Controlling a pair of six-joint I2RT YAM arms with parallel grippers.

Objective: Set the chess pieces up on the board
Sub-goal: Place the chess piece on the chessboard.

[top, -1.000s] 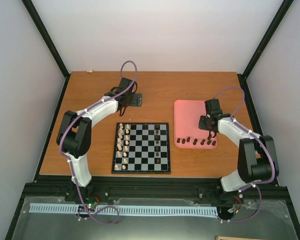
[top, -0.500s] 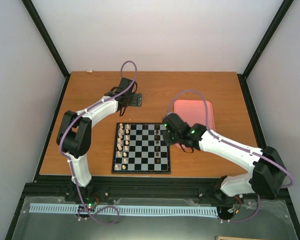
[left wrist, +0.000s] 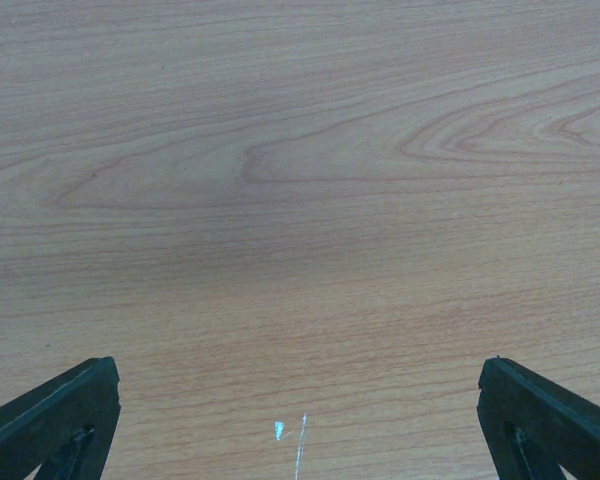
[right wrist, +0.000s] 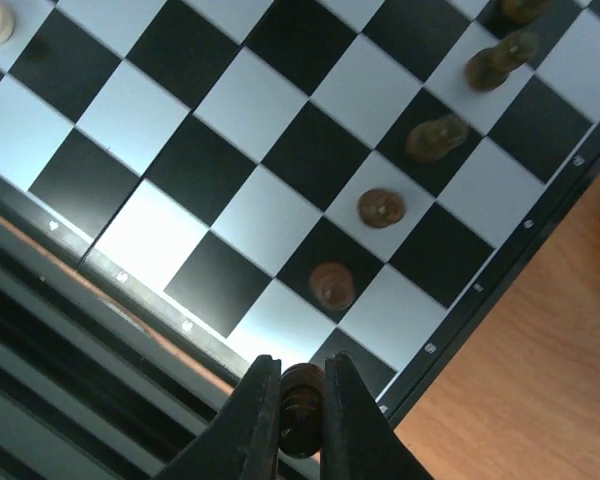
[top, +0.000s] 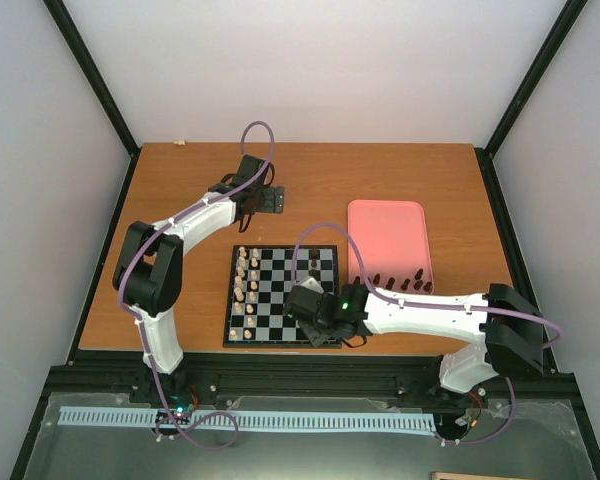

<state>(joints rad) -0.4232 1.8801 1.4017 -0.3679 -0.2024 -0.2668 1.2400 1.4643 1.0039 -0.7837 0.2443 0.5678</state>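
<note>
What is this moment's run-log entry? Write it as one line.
right claw: shut on dark chess piece | position: over board near-right corner | left claw: open, over table

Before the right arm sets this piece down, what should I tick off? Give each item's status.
1. Grip on the dark piece: ok. The right gripper has its jaws shut on it.
2. Position over the board: ok. The piece hangs at the near right corner.
3. Corner square free: ok. No piece shows on it.
4. Clearance from the nearest placed piece: ok. They are apart.
5. Height above the board: cannot tell.
6. Left gripper out of the way: ok. It is open over bare table, away from the board.
</note>
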